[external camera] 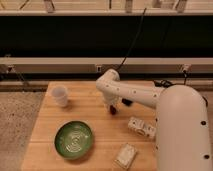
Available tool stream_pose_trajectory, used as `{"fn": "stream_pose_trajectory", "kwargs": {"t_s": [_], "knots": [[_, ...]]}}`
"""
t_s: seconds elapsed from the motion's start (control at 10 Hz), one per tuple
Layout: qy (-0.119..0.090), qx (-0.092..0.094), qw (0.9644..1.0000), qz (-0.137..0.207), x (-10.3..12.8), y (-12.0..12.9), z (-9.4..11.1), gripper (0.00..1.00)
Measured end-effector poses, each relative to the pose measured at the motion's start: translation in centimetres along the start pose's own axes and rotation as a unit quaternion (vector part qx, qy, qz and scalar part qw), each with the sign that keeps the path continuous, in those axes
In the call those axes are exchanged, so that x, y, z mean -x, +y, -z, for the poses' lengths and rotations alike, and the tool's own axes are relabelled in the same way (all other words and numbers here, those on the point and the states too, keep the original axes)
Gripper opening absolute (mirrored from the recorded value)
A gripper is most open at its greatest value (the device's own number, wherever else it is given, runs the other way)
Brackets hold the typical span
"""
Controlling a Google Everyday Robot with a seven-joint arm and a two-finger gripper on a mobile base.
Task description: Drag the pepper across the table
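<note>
The pepper [114,109] is a small dark red thing on the light wooden table [95,112], just right of the table's middle. My white arm reaches in from the right, bends at an elbow, and points down over it. My gripper [113,105] sits right on top of the pepper, at its upper end. The arm's wrist hides most of the gripper, and only the pepper's lower tip shows.
A white cup [60,95] stands at the table's far left. A green bowl [74,139] sits at the front left. A small white packet [140,126] lies right of the pepper and another [126,155] at the front edge. A dark object [127,102] lies behind the arm.
</note>
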Motion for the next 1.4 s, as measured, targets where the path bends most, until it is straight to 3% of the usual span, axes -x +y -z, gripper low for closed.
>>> {"fn": "stream_pose_trajectory", "kwargs": {"t_s": [0.5, 0.9, 1.4], "knots": [[-0.004, -0.003, 0.9999, 0.010, 2.1, -0.1, -0.1, 0.02], [-0.009, -0.004, 0.9997, 0.021, 4.0, 1.5, -0.1, 0.02], [-0.009, -0.007, 0.9990, 0.043, 5.3, 0.5, 0.2, 0.02]]}}
